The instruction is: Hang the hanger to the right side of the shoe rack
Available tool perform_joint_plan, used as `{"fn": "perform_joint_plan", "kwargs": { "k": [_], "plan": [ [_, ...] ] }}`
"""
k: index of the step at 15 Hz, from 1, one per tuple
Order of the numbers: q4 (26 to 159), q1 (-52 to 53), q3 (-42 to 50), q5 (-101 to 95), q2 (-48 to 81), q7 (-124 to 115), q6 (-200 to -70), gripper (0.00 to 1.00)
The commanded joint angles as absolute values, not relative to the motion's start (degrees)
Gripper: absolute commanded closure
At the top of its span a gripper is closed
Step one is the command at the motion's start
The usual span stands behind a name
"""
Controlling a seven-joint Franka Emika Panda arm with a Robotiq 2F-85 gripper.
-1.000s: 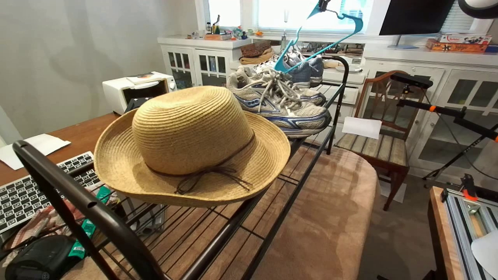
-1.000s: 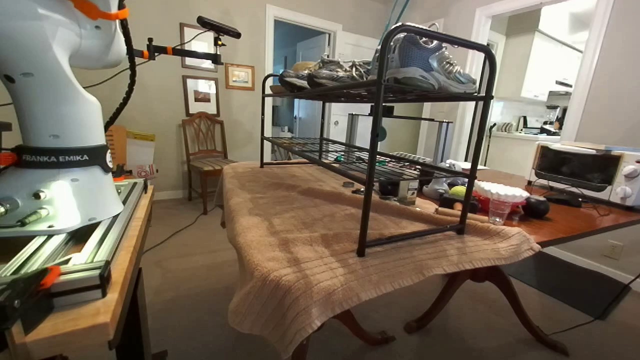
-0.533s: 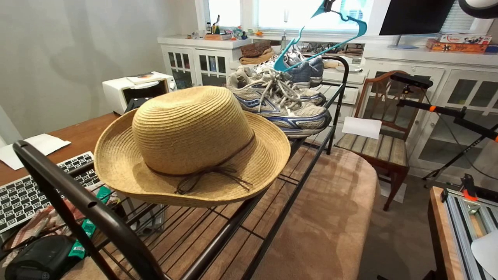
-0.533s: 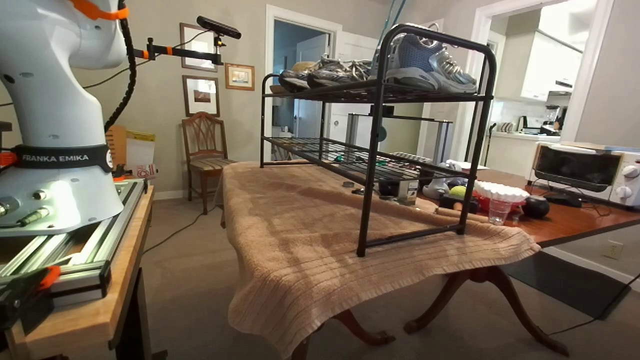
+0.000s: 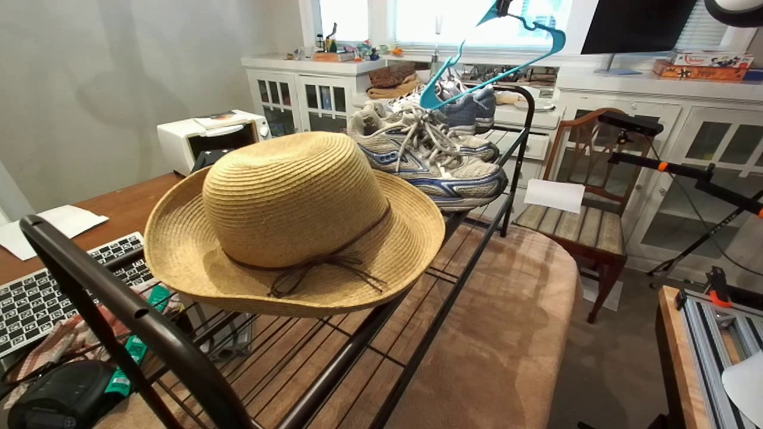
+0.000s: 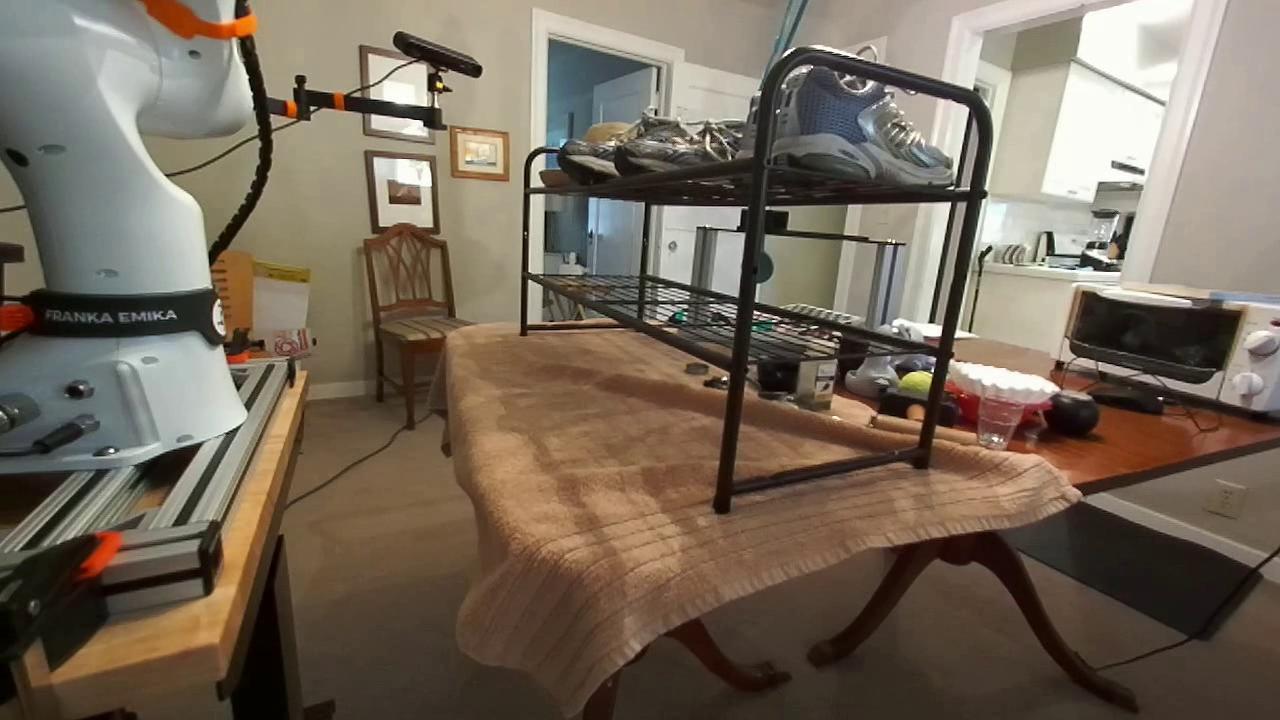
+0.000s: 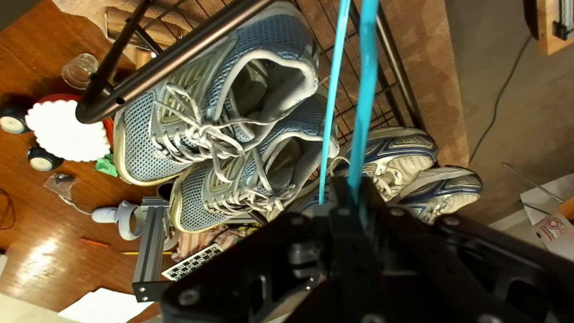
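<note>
The black metal shoe rack is stood on a tan towel, by which the edge of a wooden table is covered; the towel's striped border is draped below the rack's near feet. Between the towel and the workbench, on which the robot arm is mounted, a strip of carpeted floor is seen.

The top shelf is bounded at both ends by raised, rounded end rails. In an exterior view most of its length is taken up: a straw hat is set nearest, with thin bars seen between it and the closer rail. Behind it, grey-and-blue sneakers are placed, then a bluer pair just beside the far rail. A lower shelf is framed by the posts.

The gripper is held higher than the top shelf, and its fingers are clenched on the teal hanger. In the wrist view, one teal strip is gripped between the fingertips, and a thinner one is seen just beside them. In an exterior view the hanger is suspended at a tilt below the fingertips, its lower corner seen against the sneakers; whether they are touched cannot be told. In an exterior view only a sliver of it is visible, beyond the rack's near end rail.
</note>
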State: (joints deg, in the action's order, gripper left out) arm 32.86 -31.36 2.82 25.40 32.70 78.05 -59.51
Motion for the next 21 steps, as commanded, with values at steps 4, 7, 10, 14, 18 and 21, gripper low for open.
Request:
{"fn": "perform_joint_plan", "kwargs": {
  "k": [4, 7, 10, 14, 18, 21],
  "plan": [
    [33.4, -31.5, 3.0, 25.0, 32.1, 78.8, -58.7, 0.98],
    [35.8, -32.5, 4.4, 22.8, 30.2, 82.4, -57.0, 0.98],
    [38.0, -34.2, 5.7, 21.6, 28.5, 87.0, -54.1, 0.98],
    [41.4, -35.3, 7.1, 19.1, 26.3, 94.8, -50.7, 0.98],
    [46.1, -34.4, 7.6, 14.2, 23.6, 101.7, -50.2, 0.98],
    [50.4, -33.6, 7.4, 10.4, 20.9, 106.7, -50.7, 0.98]
  ]
}}
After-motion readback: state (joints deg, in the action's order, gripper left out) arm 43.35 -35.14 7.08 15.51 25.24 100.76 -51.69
